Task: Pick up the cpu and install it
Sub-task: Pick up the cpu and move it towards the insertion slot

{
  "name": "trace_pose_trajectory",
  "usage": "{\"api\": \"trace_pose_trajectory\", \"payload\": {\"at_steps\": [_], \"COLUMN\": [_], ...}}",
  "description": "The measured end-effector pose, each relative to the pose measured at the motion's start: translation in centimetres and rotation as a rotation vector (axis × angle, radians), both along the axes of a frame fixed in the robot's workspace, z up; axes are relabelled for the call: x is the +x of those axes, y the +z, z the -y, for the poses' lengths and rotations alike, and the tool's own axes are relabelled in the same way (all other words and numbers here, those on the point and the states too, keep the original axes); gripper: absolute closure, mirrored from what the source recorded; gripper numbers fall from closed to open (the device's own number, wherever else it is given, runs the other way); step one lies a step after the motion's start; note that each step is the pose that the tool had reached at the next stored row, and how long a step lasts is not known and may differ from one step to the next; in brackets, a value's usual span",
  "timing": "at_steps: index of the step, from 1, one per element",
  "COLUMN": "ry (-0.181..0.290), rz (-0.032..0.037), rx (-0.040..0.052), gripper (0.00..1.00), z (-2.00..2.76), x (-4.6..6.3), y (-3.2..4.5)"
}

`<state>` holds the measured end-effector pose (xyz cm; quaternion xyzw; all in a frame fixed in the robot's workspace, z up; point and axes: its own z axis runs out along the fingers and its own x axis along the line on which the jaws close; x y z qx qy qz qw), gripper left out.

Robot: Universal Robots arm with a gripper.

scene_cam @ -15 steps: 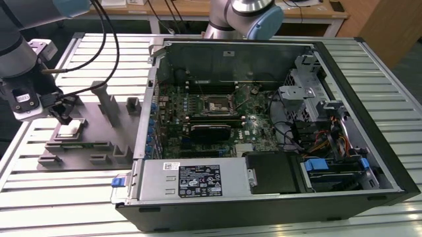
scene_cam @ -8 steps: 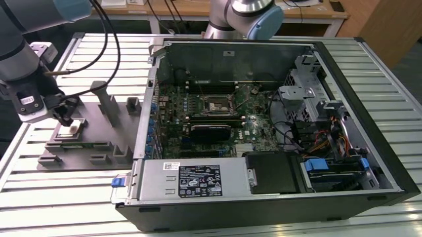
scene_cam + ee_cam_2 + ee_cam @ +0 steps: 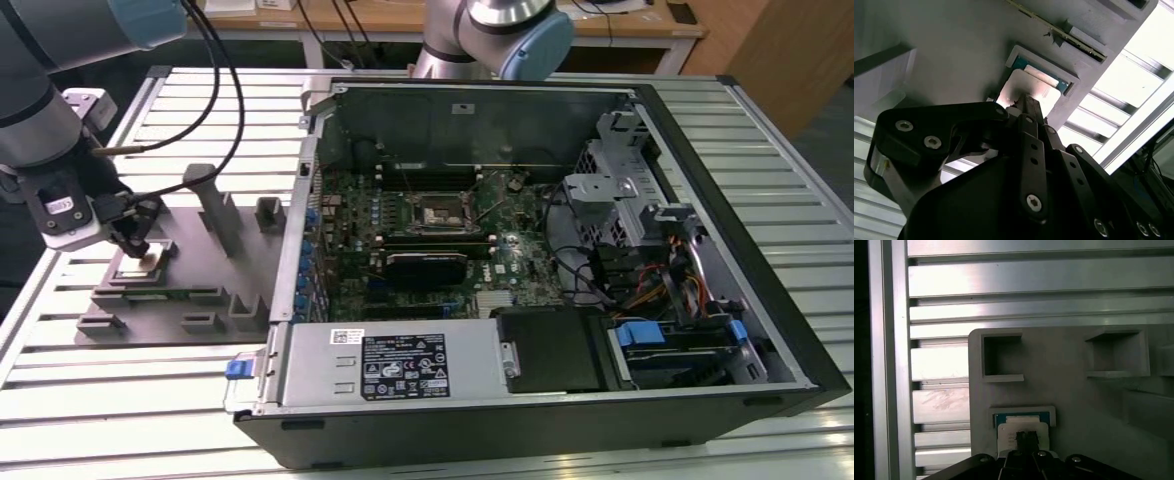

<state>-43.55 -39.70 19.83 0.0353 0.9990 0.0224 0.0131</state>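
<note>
Cpu (image 3: pixel 147 262) sat at the shallow square pocket (image 3: pixel 1021 411) of the grey fixture plate (image 3: pixel 174 300), near the worktop's (image 3: pixel 120 400) edge on the exterior view's left. Silvery top faced up. In both wrist views a strip of blue-green showed in the pocket beside the chip's silvery top, the edge of its own board, and the chip (image 3: pixel 1008 432) looked square in the pocket; could not tell whether it lay flat or was raised.

Gripper (image 3: pixel 134 245) hung directly over the cpu, arm coming in from the worktop's corner on the exterior view's left. Fingertips drawn close together, hardly a gap between them, their ends meeting the middle of the chip's top in the second wrist view (image 3: pixel 1024 100) and the first wrist view (image 3: pixel 1027 437). Could not tell whether the claw had any real hold of the chip or was only touching it.

Open computer case (image 3: pixel 747 300) lay on its side across the rest of the worktop, well apart from the claw. Black socket frame (image 3: pixel 437 212) on the motherboard sat mid-case.

Slatted aluminium worktop showed beyond the fixture's edge in the first wrist view.
</note>
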Motion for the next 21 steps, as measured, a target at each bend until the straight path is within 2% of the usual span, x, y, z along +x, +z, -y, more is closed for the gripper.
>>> {"api": "trace_pose_trajectory", "payload": {"at_steps": [6,7,8,10,11,13,15,16,17,18,19,20,21], "ry": [0.000,0.000,0.000,0.000,0.000,0.000,0.000,0.000,0.000,0.000,0.000,0.000,0.000], "rz": [0.0000,0.0000,0.0000,0.0000,0.0000,-0.0001,0.0000,0.0000,0.0000,0.0000,0.0000,-0.0001,0.0000], "rx": [-0.0005,-0.0006,-0.0006,-0.0008,-0.0009,-0.0010,-0.0012,-0.0013,-0.0013,-0.0014,-0.0015,-0.0016,-0.0016], "gripper": [0.89,0.83,0.83,0.71,0.71,0.59,0.59,0.47,0.47,0.42,0.42,0.35,0.35], "z": [0.00,0.00,0.00,0.00,0.00,0.00,0.00,0.00,0.00,0.00,0.00,0.00,0.00], "x": [0.00,0.00,0.00,0.00,0.00,0.00,0.00,0.00,0.00,0.00,0.00,0.00,0.00], "y": [0.00,0.00,0.00,0.00,0.00,0.00,0.00,0.00,0.00,0.00,0.00,0.00,0.00]}}
